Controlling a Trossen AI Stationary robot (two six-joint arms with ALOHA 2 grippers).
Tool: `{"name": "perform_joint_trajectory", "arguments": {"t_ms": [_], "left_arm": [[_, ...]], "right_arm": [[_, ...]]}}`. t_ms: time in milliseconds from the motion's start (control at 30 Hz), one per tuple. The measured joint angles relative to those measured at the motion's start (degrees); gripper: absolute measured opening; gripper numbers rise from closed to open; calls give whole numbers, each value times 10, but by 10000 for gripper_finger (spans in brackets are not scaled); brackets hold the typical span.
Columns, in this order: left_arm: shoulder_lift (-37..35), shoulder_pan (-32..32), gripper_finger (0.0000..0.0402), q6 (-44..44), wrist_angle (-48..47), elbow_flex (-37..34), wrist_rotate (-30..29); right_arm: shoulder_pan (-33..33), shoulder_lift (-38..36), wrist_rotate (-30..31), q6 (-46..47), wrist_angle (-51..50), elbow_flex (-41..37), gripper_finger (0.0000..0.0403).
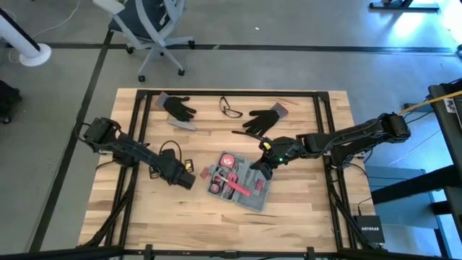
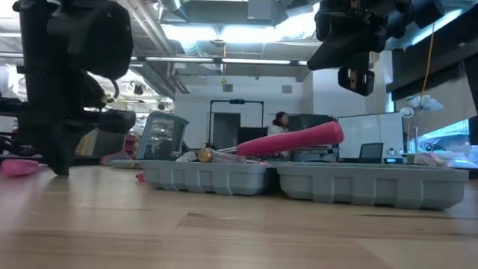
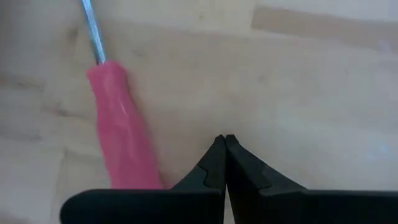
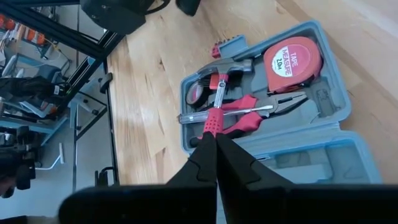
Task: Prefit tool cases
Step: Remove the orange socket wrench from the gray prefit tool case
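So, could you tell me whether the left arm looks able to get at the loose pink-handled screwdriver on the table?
Probably yes. The screwdriver lies alone on bare wood just to the left of the left gripper, nothing between them, though its fingers are shut and must open first.

We see the tool case (image 1: 242, 182) lying open near the middle of the table (image 1: 303, 209), toward its front edge, with a tape measure (image 4: 291, 58), hammer (image 4: 219, 73) and pliers (image 4: 261, 109) in one half. Two gloves (image 1: 177, 108) lie near the far edge (glasses (image 1: 230, 109) between them). A screwdriver (image 3: 118, 130) lies on the table left of the case.
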Motion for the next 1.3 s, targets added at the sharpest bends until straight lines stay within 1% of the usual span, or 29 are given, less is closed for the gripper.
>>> {"name": "perform_joint_trajectory", "arguments": {"t_ms": [167, 367, 500, 567, 633, 700, 767, 867, 933, 1033, 1233, 1300], "left_arm": [[0, -4, 0, 0, -33, 7, 5], [-2, -7, 0, -2, -44, 7, 1], [-2, -2, 0, -1, -42, 7, -12], [-2, 6, 0, 18, -21, 7, -34], [-2, 17, 0, 55, 11, 7, -68], [-2, 34, 0, 110, 44, 7, -91], [-2, 56, 0, 163, 65, 7, -99], [-2, 93, 0, 232, 72, 7, -99], [-2, 119, 0, 281, 68, 7, -80], [-2, 153, 0, 380, 64, 7, -38], [-3, 201, 0, 540, 56, 8, 9], [-3, 209, 0, 585, 53, 8, 14]], "right_arm": [[0, 0, 0, -1, 0, 0, 1], [0, 0, 4, -1, -1, 0, 1], [0, 0, 6, -1, -1, 0, 1], [0, 1, 9, -1, 0, 0, 1], [0, 3, 11, -1, 0, 0, 1], [0, 3, 12, -1, 0, 0, 1], [0, 3, 12, -1, 1, 0, 1], [0, 3, 11, -1, 0, 0, 1], [0, 3, 11, 4, 0, 0, 1], [0, 3, 11, 13, 0, 0, 1], [0, 3, 11, 13, 0, 0, 1], [0, 3, 11, 13, 0, 0, 1]]}}
